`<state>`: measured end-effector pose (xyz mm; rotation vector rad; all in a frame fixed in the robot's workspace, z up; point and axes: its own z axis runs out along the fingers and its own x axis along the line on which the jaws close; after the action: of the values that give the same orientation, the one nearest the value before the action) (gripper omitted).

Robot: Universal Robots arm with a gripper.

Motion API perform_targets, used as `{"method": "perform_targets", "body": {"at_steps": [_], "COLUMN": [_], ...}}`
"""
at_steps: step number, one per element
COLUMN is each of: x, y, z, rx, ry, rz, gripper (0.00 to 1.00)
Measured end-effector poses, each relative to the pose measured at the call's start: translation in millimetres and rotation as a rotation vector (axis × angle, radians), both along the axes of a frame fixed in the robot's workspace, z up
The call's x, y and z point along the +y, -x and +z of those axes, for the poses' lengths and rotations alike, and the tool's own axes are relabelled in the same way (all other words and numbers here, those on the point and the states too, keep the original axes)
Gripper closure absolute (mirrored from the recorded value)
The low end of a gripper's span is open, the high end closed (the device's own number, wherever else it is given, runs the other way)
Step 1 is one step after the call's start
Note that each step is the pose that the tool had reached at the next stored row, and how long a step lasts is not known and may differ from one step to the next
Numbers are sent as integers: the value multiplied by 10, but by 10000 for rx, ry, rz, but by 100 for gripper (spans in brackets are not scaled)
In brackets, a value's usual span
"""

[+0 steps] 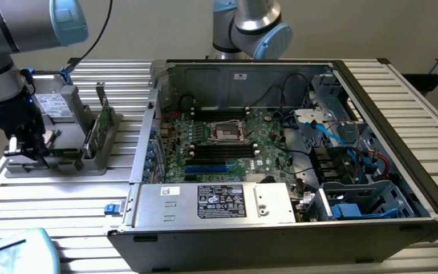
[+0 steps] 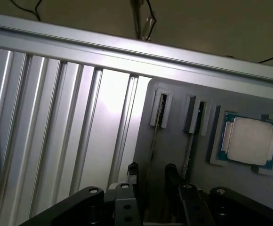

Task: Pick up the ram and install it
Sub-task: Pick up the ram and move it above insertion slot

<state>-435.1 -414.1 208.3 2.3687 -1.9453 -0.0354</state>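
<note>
Two thin boards stand on edge in the slots of a grey holder. I take the one nearer the holder's edge to be the ram, seen edge-on as a thin line. My gripper is open, with one black finger on each side of that line and a gap on both sides. The second board stands just outside one finger. In the exterior view my gripper hangs low over the left end of the holder, on the table at the view's left.
A square silver processor chip lies in a recess of the holder beyond the slots. A green card with a metal bracket stands upright in the holder. The open computer case with its motherboard takes up the exterior view's right. A second arm's base rises behind it.
</note>
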Motion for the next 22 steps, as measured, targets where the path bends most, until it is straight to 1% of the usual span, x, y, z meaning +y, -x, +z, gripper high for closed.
{"method": "perform_targets", "body": {"at_steps": [6,11,17,22], "x": [-14,-15,-14,-14], "y": [3,2,3,3], "z": [-101,-120,-158,-171], "rx": [-17,-41,-69,-71], "ry": [0,1,1,2], "rz": [10,-57,-446,-682], "gripper": [64,64,64,64]}}
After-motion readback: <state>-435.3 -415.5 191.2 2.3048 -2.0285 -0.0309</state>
